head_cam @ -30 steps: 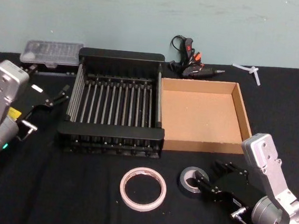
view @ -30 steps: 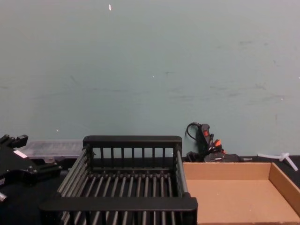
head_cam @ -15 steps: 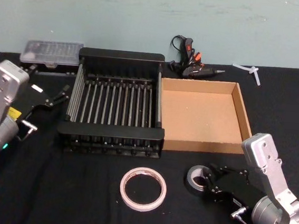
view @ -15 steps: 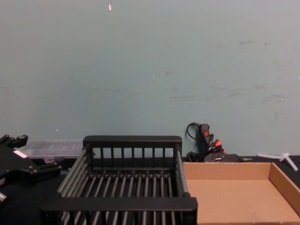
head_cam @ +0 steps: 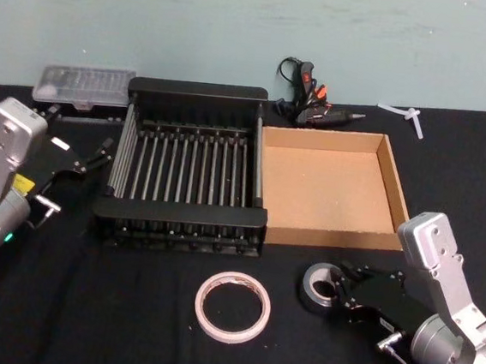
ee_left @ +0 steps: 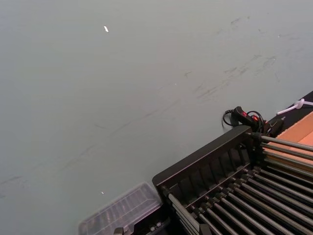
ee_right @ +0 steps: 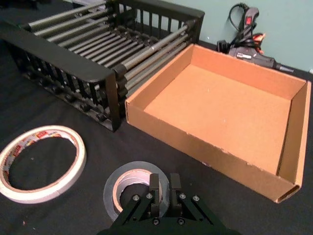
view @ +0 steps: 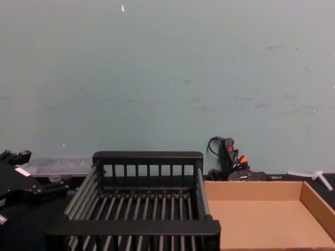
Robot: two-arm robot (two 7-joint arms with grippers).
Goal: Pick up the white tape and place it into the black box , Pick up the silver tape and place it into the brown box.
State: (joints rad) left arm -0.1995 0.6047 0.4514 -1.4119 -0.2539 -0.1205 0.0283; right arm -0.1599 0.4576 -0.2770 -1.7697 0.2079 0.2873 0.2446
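The silver tape point(head_cam: 315, 288) lies on the black cloth in front of the brown box point(head_cam: 394, 186). My right gripper point(head_cam: 342, 289) is shut on its wall, one finger inside the pale core and one outside. In the right wrist view the fingers point(ee_right: 154, 185) pinch the silver tape point(ee_right: 128, 169) at the ring's right side. The white tape point(head_cam: 233, 307) lies flat to its left, in front of the black box point(head_cam: 196, 91). The white tape point(ee_right: 41, 164) shows red marks on its inner ring. My left gripper point(head_cam: 93, 157) rests beside the black box's left side.
A glue gun point(head_cam: 307, 98) and a white plastic piece point(head_cam: 408, 117) lie behind the brown box point(ee_right: 205, 152). A clear parts case point(head_cam: 84, 86) sits at the back left. The black box point(ee_right: 58, 51) and the brown box stand side by side.
My right gripper's fingers have closed onto the silver tape's wall, and the roll has shifted slightly toward the brown box. The left arm and the white tape have not moved.
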